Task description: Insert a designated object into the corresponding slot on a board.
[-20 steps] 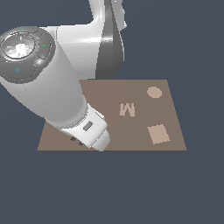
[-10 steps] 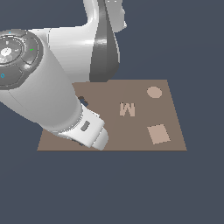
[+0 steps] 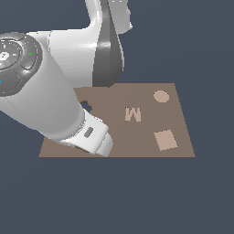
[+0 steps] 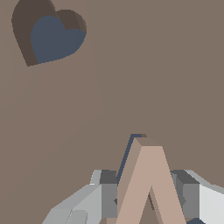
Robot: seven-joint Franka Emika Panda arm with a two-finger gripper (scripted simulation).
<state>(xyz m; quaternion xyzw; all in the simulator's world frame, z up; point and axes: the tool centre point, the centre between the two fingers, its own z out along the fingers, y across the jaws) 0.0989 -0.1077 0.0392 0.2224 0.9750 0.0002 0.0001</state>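
The gripper is pinched shut on the V piece, one finger on each side so it stays straight. It sits low over the board — a dark slot edge peeks out just beside it.

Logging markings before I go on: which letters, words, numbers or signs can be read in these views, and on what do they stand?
"M": a pale raised letter piece on the board; it appears upright in the exterior view.
"V": the tan letter piece between the jaws in the wrist view, point away from the camera, so it reads inverted.
No printed words, brands or numbers are visible anywhere.
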